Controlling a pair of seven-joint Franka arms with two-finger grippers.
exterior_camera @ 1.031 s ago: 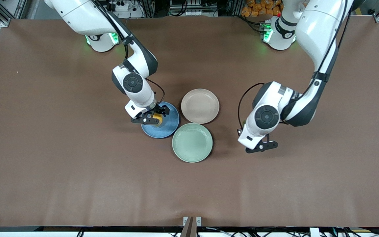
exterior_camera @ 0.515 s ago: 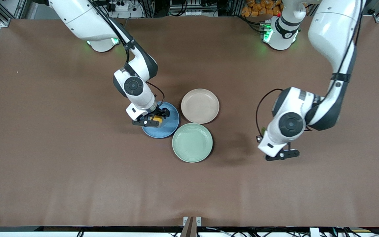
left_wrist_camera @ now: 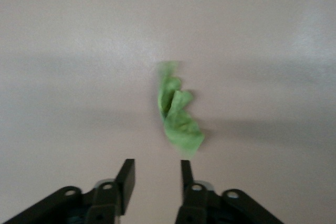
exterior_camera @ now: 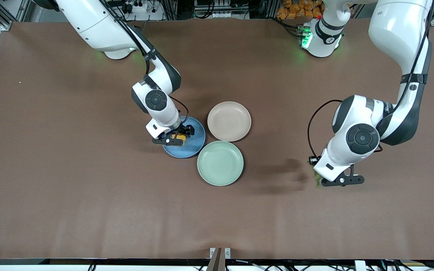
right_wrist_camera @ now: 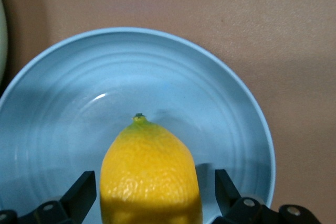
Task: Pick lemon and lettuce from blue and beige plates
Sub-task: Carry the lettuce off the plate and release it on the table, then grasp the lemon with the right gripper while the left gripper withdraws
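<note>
Right gripper (exterior_camera: pixel 174 137): fingers apart, flanking lemon (right_wrist_camera: pixel 150 177) on blue plate (exterior_camera: pixel 195 146) | left gripper (left_wrist_camera: pixel 156 174): fingers apart over table, lettuce (left_wrist_camera: pixel 177 112) below | beige plate (exterior_camera: pixel 229 121) bare.

Brown tabletop (exterior_camera: pixel 70 180) with three round plates clustered near its middle.

The blue plate (exterior_camera: pixel 194 147) lies toward the right arm's end of the group, the beige plate (exterior_camera: pixel 229 121) beside it toward the left arm's end and a little farther from the front camera, and the mint-green plate (exterior_camera: pixel 220 163) nearest that camera, its rim touching or almost touching the other two. Well apart from the plates, toward the left arm's end, a small green lettuce (left_wrist_camera: pixel 177 114) leaf shows against the bare surface; whether it rests on the tabletop cannot be told.
</note>
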